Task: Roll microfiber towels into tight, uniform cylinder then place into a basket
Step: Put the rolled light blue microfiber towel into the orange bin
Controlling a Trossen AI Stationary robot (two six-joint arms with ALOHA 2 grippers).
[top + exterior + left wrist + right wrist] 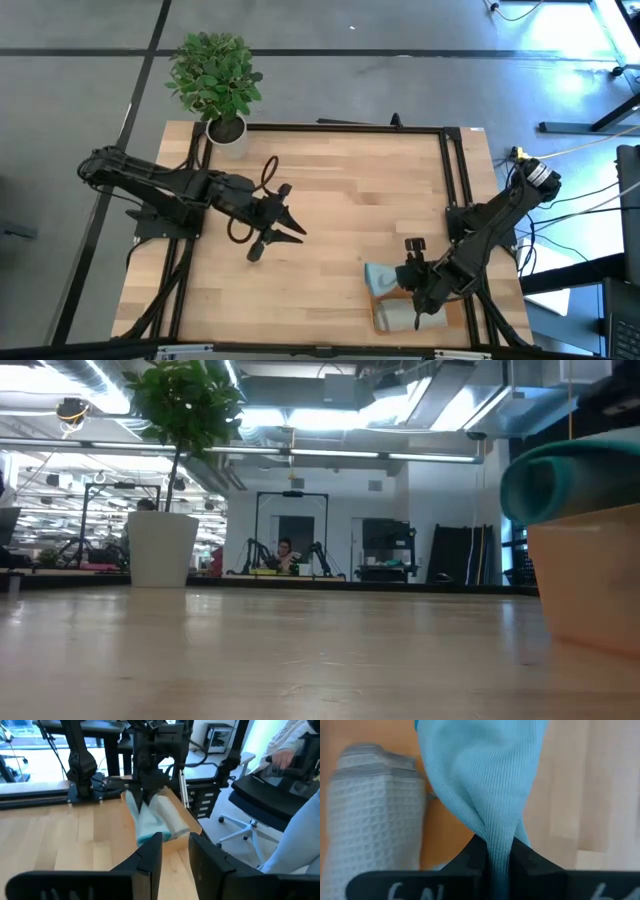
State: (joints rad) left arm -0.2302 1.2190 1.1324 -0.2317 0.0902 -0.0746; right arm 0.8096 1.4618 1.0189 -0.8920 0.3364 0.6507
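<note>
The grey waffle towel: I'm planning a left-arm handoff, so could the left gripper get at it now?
Probably not easily: the grey waffle towel lies in the basket under the right gripper, which pinches the blue towel; the left gripper hovers mid-table.

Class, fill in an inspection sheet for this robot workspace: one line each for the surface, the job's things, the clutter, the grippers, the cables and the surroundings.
Surface: pale wood table, black-framed.
Job's things: blue towel hangs pinched over the orange basket; grey towel lies rolled in the basket beside it.
Clutter: potted plant in a white pot at the far left corner.
Grippers: right gripper shut on the blue towel above the basket; left gripper open, holding nothing, waiting over the table's left half.
Cables: black loops on the left arm; more cables on the floor to the right.
Surroundings: office chair and a person's hand beside the table.
</note>
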